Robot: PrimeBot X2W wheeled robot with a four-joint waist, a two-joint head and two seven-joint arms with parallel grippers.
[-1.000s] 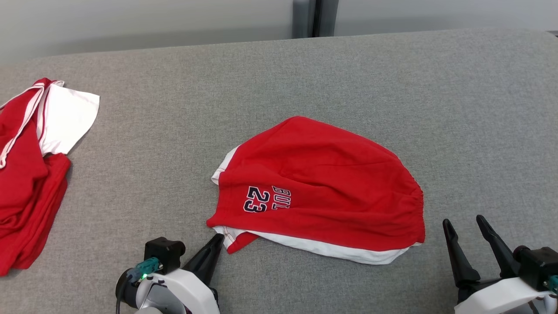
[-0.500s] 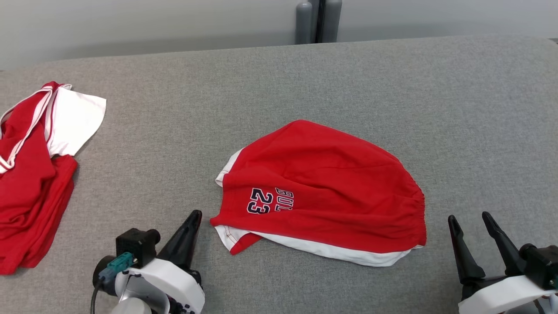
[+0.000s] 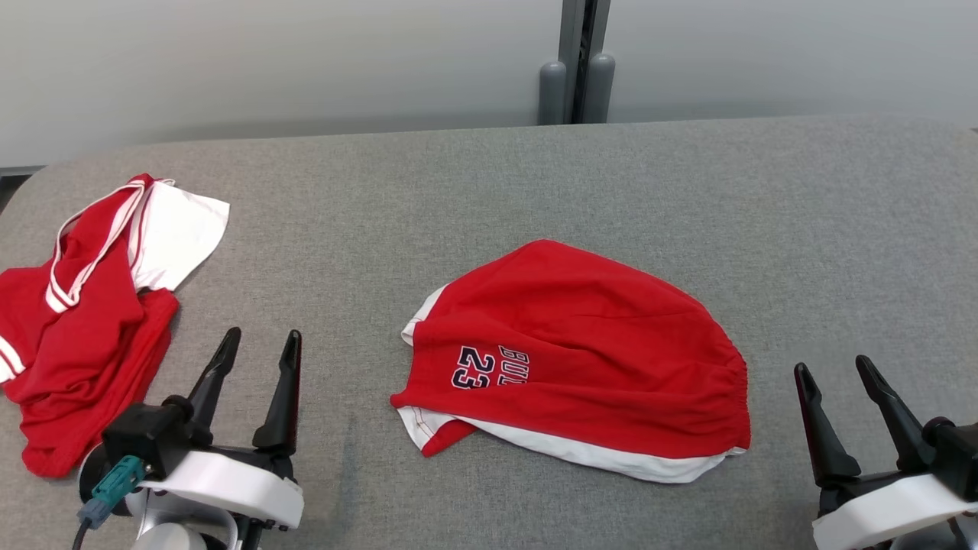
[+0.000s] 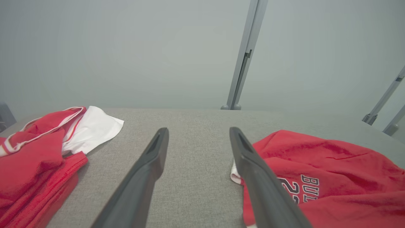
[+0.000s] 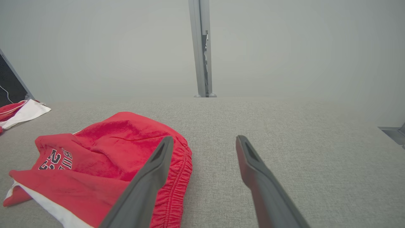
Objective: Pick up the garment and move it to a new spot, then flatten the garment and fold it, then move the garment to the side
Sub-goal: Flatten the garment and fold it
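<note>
Head view: the red shorts [image 3: 581,344], the garment of the task, lie about midway between the left and right edges of the grey worktop [image 3: 489,191], nearer its near edge than its far one. They look doubled over, with white trim showing along the near side and the gathered waistband turned toward the right edge. That suggests the fold is done and the shift to the side is what remains. The left gripper [image 3: 260,340] is released near the near edge, its jaws spread and empty, between the shorts and a loose red-and-white heap [image 3: 84,328] by the left edge. The right gripper [image 3: 833,368] is likewise spread and empty by the near edge, just right of the waistband. Both are still rising clear of the cloth so that nothing drags it.

Left wrist view: the two dark fingers [image 4: 148,167] stand apart over bare grey fabric. The heap lies to their left and the printed corner of the shorts just beside the right-hand finger.

Right wrist view: this claw's fingers [image 5: 259,177] are also parted with nothing between them, and the waistband sits partly behind the left-hand one.

Count: two grippers, two fingers each, one pair of folded shorts and one heap, though how many pieces are in it cannot be told
</note>
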